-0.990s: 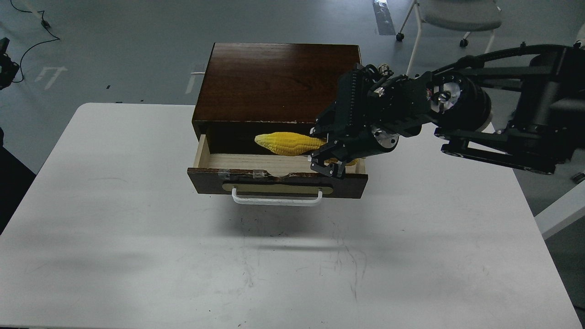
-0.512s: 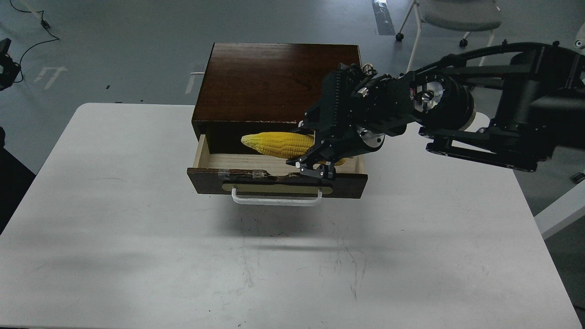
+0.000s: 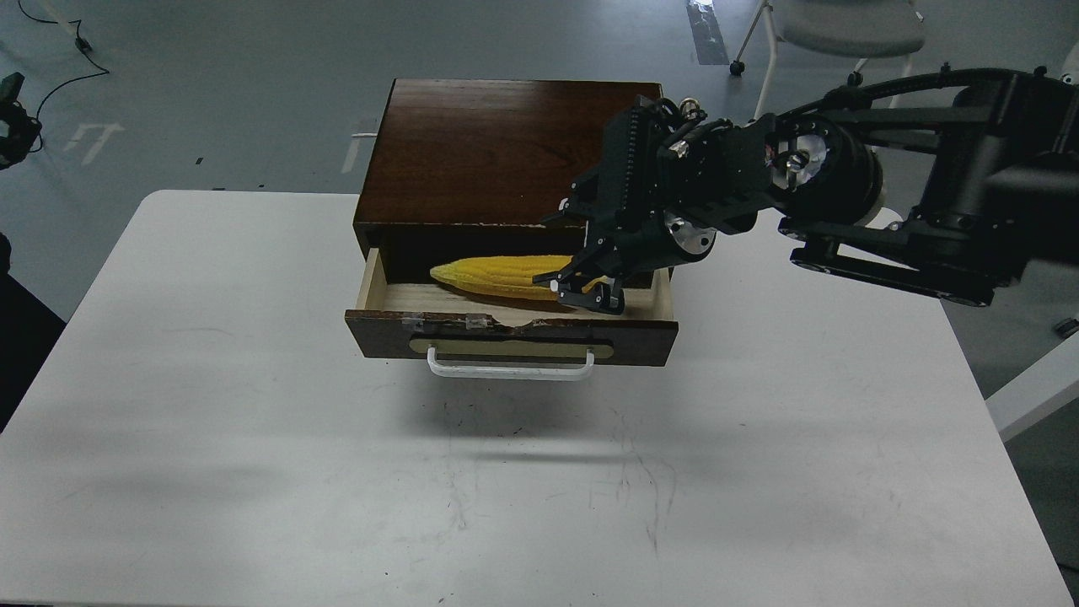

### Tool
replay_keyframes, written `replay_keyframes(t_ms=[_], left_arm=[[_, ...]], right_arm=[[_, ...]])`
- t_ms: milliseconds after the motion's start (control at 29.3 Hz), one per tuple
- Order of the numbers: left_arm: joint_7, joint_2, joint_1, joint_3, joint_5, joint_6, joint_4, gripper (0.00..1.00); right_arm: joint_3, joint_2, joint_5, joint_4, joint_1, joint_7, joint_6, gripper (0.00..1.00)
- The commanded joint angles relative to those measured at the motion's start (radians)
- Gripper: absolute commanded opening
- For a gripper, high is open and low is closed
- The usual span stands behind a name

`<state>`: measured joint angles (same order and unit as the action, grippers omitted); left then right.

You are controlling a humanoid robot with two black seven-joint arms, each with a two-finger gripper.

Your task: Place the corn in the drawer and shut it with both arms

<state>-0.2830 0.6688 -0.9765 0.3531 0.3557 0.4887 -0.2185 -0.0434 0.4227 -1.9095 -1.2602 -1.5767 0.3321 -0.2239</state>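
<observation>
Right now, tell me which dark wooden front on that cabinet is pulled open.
The drawer with the white bar handle is open: pale wood shows inside, and the corn lies there at the right gripper. No other front can be made out.

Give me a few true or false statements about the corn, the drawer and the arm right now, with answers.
1. The drawer is pulled open. True.
2. The corn lies on the table in front of the cabinet. False: it is inside the drawer.
3. The right gripper is at the corn's right end. True.
4. The corn's pointed tip faces right. False: it points left.
5. The left arm is reaching for the handle. False: only a bit of it shows at the left edge, away from the handle.
</observation>
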Motion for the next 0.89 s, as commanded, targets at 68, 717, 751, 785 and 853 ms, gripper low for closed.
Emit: replay_keyframes(t_ms=[68,717,751,785,853], left_arm=[[-0.016,0.040,0.002,-0.032,-0.014,0.000,0.001,0.78],[-0.033,0.061,-0.163,-0.043,-0.318,0.000,-0.015,0.00],[-0.035,0.061,-0.180,-0.043,-0.351,0.000,-0.015,0.00],[-0.035,0.060,-0.215,-0.042,-0.413,0.000,-0.016,0.00],[-0.033,0.054,-0.250,-0.042,-0.469,0.000,-0.033,0.00]], right_arm=[[0.100,0.005,0.429,0.214,-0.002,-0.007,-0.006,0.99],[0.126,0.182,1.561,0.671,0.194,-0.005,-0.006,1.00],[0.132,0.183,1.595,0.680,0.211,-0.005,-0.006,1.00],[0.154,0.194,1.673,0.686,0.254,-0.004,-0.006,1.00],[0.201,0.206,1.760,0.688,0.308,-0.007,-0.011,1.00]])
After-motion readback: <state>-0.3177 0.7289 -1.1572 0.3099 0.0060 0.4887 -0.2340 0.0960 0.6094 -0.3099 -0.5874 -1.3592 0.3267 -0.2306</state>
